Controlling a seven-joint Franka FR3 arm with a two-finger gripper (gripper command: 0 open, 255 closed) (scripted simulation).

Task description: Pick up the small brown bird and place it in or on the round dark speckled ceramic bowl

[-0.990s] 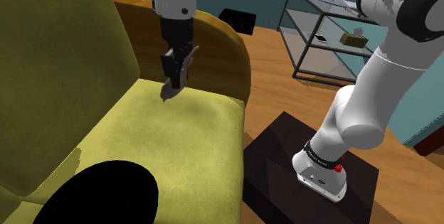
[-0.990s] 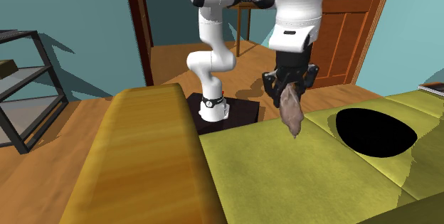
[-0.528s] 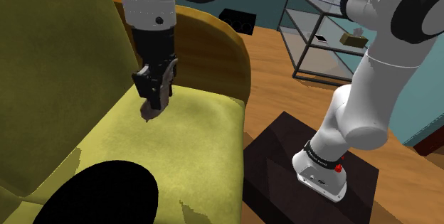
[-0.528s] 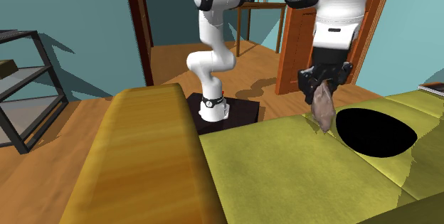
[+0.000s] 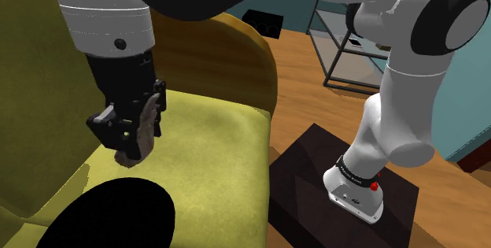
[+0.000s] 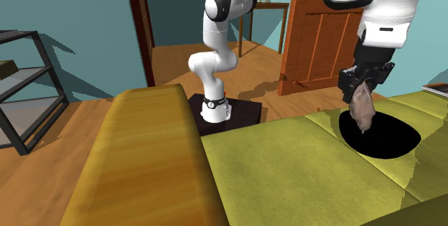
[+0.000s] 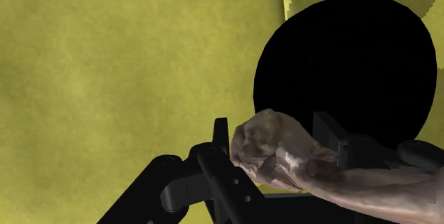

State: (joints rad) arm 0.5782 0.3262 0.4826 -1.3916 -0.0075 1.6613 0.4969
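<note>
The claw [image 6: 362, 92], clamped tight on the brown bird [image 6: 362, 113], has swung across the yellow sofa seat [image 6: 273, 153] and now dangles it over the black bowl's [image 6: 391, 137] edge, so probably only a short nudge inward and a drop are left.

Matt olive cloth sofa [image 5: 212, 144], smooth wooden floor [image 5: 303, 109], rough mottled bird [image 7: 279, 153], flat black bowl [image 7: 349, 59]

The white arm [image 6: 215, 52] arches over from its base, its wrist aiming the black tool [image 5: 130, 132] downward, fingers [image 7: 221, 134] clamped on the brown bird [image 6: 362, 110].
</note>
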